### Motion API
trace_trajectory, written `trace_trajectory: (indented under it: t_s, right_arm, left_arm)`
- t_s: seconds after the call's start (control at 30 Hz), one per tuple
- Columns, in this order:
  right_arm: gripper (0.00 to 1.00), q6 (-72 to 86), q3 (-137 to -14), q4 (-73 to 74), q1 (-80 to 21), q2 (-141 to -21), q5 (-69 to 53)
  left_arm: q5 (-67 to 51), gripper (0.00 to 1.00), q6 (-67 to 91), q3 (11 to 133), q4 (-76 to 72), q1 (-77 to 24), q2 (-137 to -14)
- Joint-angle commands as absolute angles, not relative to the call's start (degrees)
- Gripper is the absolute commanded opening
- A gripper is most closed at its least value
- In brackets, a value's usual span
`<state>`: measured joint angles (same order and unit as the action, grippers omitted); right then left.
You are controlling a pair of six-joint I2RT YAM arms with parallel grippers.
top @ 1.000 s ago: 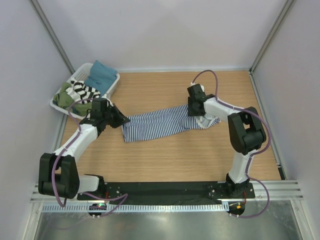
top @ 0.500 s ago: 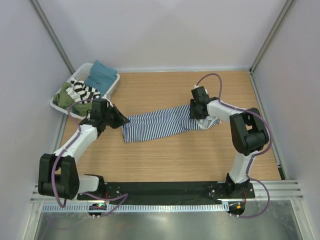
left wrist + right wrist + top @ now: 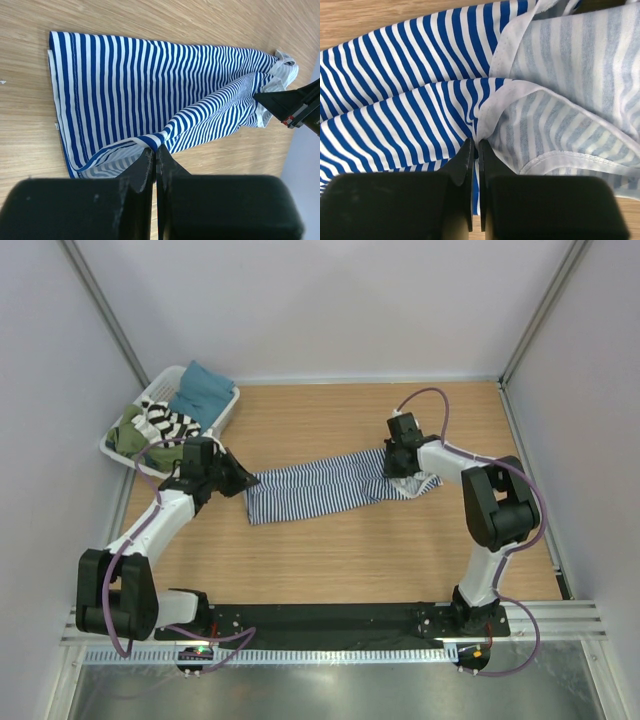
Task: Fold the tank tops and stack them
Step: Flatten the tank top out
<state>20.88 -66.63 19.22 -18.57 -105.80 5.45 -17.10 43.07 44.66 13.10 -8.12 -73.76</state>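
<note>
A navy-and-white thin-striped tank top [image 3: 320,487] lies stretched across the middle of the wooden table. My left gripper [image 3: 243,480] is shut on its hem at the left end; in the left wrist view the pinched fold [image 3: 155,141] rises between the tips. My right gripper [image 3: 397,467] is down on the strap end and shut on the white-edged cloth [image 3: 485,131] by the armhole. A second tank top with broad black-and-white stripes [image 3: 167,422] lies in the basket [image 3: 222,416] at the back left.
The white slatted basket also holds a teal cloth [image 3: 203,390] and green cloth [image 3: 130,437]. Grey walls close the table on three sides. The right arm [image 3: 295,104] shows at the far end of the left wrist view.
My right gripper has dropped onto the strap end, shifted slightly right, and shut on the cloth. The left gripper has kept its hold without moving.
</note>
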Motion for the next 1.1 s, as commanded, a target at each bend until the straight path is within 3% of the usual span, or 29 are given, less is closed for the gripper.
trace_trajectory:
  t_s: [0.0, 0.27, 0.6, 0.77, 0.93, 1.07]
  right_arm:
    - [0.03, 20.5, -66.3, 18.9, -18.4, -102.7, 4.2]
    - [0.01, 20.4, -68.9, 23.4, -18.4, -94.1, 6.8]
    - [0.01, 20.7, -77.1, 33.9, -18.4, -79.4, 10.3]
    - [0.01, 21.2, -71.2, 36.2, -18.6, -65.1, 7.7]
    - [0.01, 22.2, -61.8, 39.2, -19.2, -42.4, 6.3]
    - [0.01, 23.6, -63.4, 43.8, -19.2, -33.3, 5.5]
  left_arm:
    - [-16.9, 0.00, 42.4, 44.6, 12.0, -7.6, -71.9]
    - [-17.7, 0.00, 42.5, 46.6, 15.3, -7.6, -68.6]
    - [-21.4, 0.00, 42.4, 57.7, 24.4, -7.6, -62.6]
    - [-26.8, 0.00, 40.9, 59.9, 32.8, -7.7, -53.0]
    - [-29.1, 0.00, 41.5, 57.1, 37.7, -8.3, -35.8]
    - [-27.8, 0.00, 41.0, 61.2, 43.1, -8.3, -31.1]
